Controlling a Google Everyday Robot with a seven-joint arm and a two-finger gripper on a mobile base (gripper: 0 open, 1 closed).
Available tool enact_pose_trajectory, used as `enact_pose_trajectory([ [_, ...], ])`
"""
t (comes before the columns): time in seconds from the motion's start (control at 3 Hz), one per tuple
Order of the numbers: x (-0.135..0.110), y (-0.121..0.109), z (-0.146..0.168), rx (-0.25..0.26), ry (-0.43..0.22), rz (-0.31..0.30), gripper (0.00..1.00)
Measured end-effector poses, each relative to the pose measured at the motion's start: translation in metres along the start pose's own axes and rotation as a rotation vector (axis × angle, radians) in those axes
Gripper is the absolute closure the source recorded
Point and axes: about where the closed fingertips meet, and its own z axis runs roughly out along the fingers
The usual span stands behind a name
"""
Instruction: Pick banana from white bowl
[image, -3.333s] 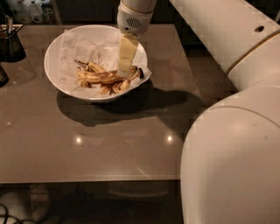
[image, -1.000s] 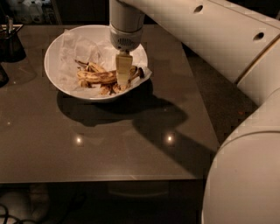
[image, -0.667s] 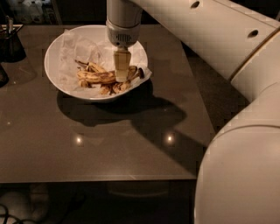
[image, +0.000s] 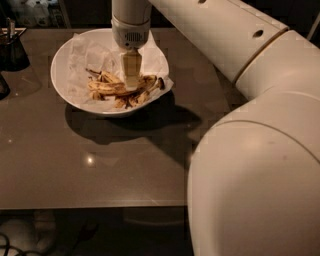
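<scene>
Banana (image: 107, 89), spotted brown and curved, lies in the white bowl (image: 64, 94), across its 5 o'clock half. A bulky white robot arm (image: 240, 55) fills the view from 5 o'clock up to 12 o'clock. The brown desk (image: 75, 165) carries the bowl toward 11 o'clock. Crumpled white paper (image: 89, 52) lines the bowl. A dark container (image: 11, 50) stands at 10 o'clock. The gripper (image: 131, 85) points straight down, its tip on the banana; I cannot tell how wide the jaws are. Small shrivelled pieces (image: 136, 100) lie beside it.
</scene>
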Motion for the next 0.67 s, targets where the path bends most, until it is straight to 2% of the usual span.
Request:
enact_pose_trajectory([
  [0.67, -0.0036, 0.001, 0.0135, -0.062, -0.03, 0.02, 0.26],
])
